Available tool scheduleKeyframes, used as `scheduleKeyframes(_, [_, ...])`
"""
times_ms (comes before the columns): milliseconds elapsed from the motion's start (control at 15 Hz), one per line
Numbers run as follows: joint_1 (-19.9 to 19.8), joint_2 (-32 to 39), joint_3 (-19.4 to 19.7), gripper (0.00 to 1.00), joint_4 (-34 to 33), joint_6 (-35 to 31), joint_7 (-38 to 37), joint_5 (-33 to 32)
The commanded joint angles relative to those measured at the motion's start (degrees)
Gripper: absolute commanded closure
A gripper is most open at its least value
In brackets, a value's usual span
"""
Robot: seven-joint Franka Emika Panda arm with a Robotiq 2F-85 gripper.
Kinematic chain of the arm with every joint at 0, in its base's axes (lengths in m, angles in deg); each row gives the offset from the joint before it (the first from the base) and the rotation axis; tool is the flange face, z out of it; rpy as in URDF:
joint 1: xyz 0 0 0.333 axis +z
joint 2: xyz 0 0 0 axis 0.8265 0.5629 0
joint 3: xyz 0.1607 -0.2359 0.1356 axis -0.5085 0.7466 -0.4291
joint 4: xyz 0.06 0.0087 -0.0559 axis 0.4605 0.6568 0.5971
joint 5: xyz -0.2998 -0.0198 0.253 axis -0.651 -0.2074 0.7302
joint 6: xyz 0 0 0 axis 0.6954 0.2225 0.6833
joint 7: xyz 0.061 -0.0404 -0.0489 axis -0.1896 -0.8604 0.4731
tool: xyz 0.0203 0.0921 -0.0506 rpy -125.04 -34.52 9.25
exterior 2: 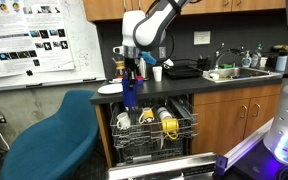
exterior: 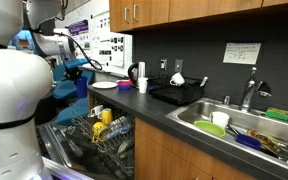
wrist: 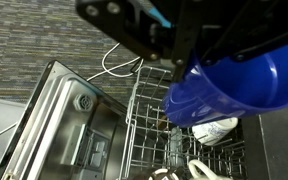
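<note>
Kitchen dishwasher rack (exterior 2: 152, 128) stands open below; end effector (exterior 2: 130, 76) clenched on a blue cup (wrist: 239, 85).

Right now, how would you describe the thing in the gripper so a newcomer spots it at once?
Find the dishwasher rack pulled out beneath the dark counter. Just above it hangs the gripper, shut on a blue cup. It is the only deep-blue cup and the only one held off the rack; the dishes below it are white and yellow.

Exterior views: beside surface (exterior: 144, 103), toward sink (exterior: 236, 112); before open dishwasher (exterior 2: 154, 152), mid-distance.
Wrist view: close above rack (wrist: 144, 112).
Shared: rack.
</note>
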Motion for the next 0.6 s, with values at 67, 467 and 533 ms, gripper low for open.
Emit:
scheduleKeyframes(67, [-0.2,-0.5,0.9,0.98,2.4,-4.8,-1.9,-0.6])
scheduleKeyframes(467, [-0.4,0.0,1.6,0.98,5.6,-7.1,-3.4,-0.7])
scheduleKeyframes(533, [-0.5,0.1,1.6,0.98,6.0,-7.5,-3.6,-0.4])
